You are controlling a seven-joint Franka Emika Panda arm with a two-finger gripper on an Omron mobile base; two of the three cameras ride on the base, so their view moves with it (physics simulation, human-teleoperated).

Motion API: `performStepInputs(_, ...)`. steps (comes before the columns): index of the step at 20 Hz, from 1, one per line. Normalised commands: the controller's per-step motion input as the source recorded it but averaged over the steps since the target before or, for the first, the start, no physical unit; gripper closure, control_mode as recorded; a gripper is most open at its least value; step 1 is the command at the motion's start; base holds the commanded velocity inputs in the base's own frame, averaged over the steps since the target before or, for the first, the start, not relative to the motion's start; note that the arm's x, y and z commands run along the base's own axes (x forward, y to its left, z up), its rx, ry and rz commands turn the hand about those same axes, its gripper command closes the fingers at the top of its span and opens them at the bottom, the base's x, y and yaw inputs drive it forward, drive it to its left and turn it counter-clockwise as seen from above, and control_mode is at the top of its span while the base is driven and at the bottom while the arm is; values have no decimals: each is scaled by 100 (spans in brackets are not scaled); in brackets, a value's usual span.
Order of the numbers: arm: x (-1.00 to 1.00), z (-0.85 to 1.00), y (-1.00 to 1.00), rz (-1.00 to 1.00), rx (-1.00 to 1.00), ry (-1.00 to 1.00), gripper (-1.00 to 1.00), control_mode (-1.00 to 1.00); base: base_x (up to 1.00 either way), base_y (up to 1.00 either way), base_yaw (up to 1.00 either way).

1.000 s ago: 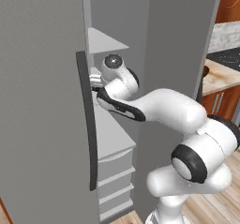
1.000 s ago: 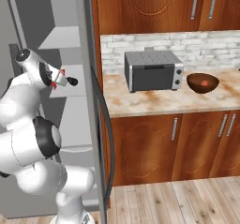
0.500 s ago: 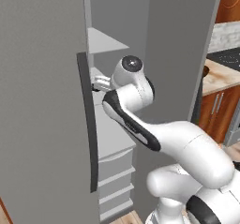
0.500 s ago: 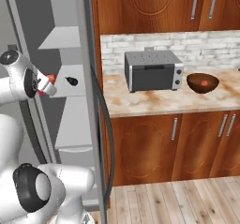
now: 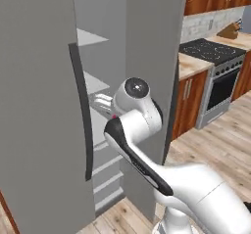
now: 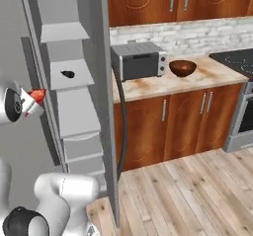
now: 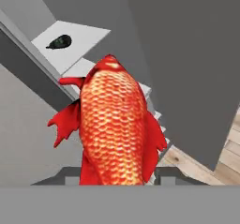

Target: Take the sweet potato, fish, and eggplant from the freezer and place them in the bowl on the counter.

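Beside freezer (image 6: 74, 82): claw (image 7: 112, 174) gripping one fish (image 7: 112, 129); one eggplant (image 7: 59, 41) on shelf.

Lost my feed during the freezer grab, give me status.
Hand shut on fish. Dark item, likely eggplant, on freezer shelf. Bowl on counter beside toaster oven.

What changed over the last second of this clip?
The whole picture shifted, so the base moved, bringing the stove into view. The claw stayed shut on the red fish, just outside the freezer. The dark item stays on its shelf, the bowl on the counter.
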Motion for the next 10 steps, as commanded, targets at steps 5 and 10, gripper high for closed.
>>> performStepInputs(5, 0, 0, 0, 0, 0, 0, 100, 100, -58, 9, -92)
performStepInputs(10, 0, 0, 0, 0, 0, 0, 100, 100, -34, 1, -98)
